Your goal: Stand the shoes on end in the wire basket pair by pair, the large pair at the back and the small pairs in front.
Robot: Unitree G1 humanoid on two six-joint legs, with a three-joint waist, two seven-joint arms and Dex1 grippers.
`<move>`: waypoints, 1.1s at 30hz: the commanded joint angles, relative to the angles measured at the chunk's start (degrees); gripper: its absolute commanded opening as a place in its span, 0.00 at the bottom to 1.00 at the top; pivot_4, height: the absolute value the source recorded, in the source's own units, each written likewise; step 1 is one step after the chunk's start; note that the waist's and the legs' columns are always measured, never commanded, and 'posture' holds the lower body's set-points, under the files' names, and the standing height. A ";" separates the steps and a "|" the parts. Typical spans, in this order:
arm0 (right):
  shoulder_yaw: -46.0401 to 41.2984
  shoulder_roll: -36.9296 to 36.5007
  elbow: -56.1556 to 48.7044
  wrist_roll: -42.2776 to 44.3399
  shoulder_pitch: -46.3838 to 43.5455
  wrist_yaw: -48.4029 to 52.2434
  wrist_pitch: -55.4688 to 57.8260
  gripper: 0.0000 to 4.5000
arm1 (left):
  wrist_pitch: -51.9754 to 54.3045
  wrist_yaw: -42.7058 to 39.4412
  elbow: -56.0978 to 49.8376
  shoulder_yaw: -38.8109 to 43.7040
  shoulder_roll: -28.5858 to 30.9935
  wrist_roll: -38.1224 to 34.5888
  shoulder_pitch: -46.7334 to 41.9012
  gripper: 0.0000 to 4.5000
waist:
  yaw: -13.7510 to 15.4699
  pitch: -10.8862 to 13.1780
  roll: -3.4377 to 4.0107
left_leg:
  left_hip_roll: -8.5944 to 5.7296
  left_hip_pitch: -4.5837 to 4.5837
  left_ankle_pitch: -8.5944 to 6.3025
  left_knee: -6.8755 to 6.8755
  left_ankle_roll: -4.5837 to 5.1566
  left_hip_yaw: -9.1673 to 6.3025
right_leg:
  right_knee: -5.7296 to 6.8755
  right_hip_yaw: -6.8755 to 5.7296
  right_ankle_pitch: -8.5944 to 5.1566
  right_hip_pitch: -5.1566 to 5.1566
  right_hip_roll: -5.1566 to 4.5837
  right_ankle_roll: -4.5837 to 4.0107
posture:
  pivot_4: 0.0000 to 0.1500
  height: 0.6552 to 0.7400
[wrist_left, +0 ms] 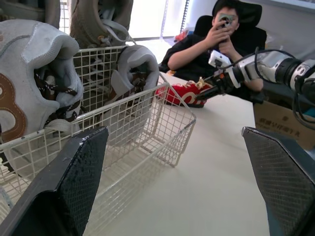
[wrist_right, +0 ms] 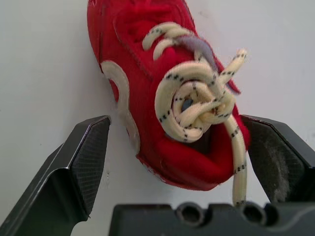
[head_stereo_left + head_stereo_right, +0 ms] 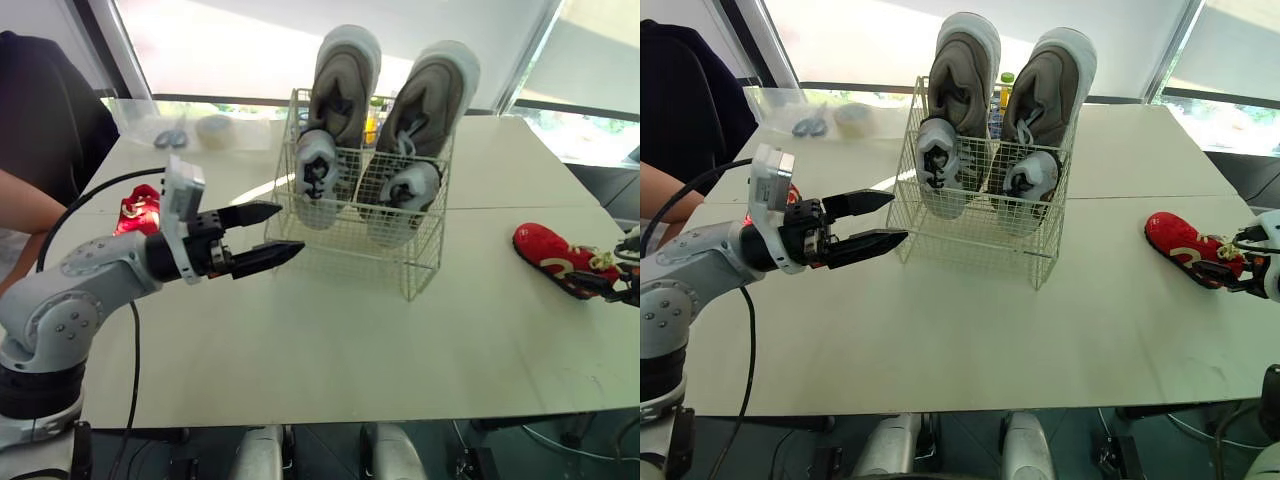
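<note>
A wire basket [image 3: 408,262] stands at the middle of the white table. Two large grey-brown shoes [image 3: 345,75] [image 3: 436,92] stand on end along its back. Two small grey shoes [image 3: 317,176] [image 3: 408,196] stand in front of them. One small red shoe [image 3: 552,256] lies at the table's right. My right gripper [image 2: 177,129] is open, with one finger on each side of that shoe's heel and laces. A second red shoe [image 3: 138,209] lies at the far left. My left gripper [image 3: 291,228] hangs open and holds nothing, just left of the basket's front.
A person [image 3: 40,130] sits at the table's left edge, and another person [image 1: 216,46] is behind the right arm. Scissors [image 3: 172,137] and a small roll [image 3: 213,129] lie at the back left. A black cable [image 3: 95,195] loops by my left arm.
</note>
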 commanded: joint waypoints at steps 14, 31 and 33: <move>-0.50 0.82 -2.93 -1.22 -1.80 4.25 -1.39 0.01 | -0.84 -1.51 0.99 0.64 0.43 1.88 -3.19 1.00 | 0.04 0.01 0.01 | 0.00 0.03 0.05 0.00 -0.07 0.01 | 0.04 0.00 0.01 0.01 0.01 0.02 | 1.00 1.00; -18.60 -0.65 -75.89 18.99 1.73 -5.78 19.78 0.00 | 5.58 -7.59 19.37 0.51 -0.72 -1.13 -20.56 1.00 | 0.72 0.25 0.25 | 0.01 0.04 0.19 0.01 -0.30 -0.30 | 0.81 -0.05 -0.22 -0.21 0.02 0.51 | 1.00 1.00; -17.06 -0.25 -81.79 21.80 1.05 -4.40 19.66 0.00 | 6.23 -8.87 21.53 -0.02 -0.59 -0.40 -22.61 1.00 | 0.54 0.26 0.24 | 0.00 0.03 0.19 0.02 -0.30 -0.34 | 0.81 -0.04 -0.22 -0.21 0.01 0.51 | 1.00 1.00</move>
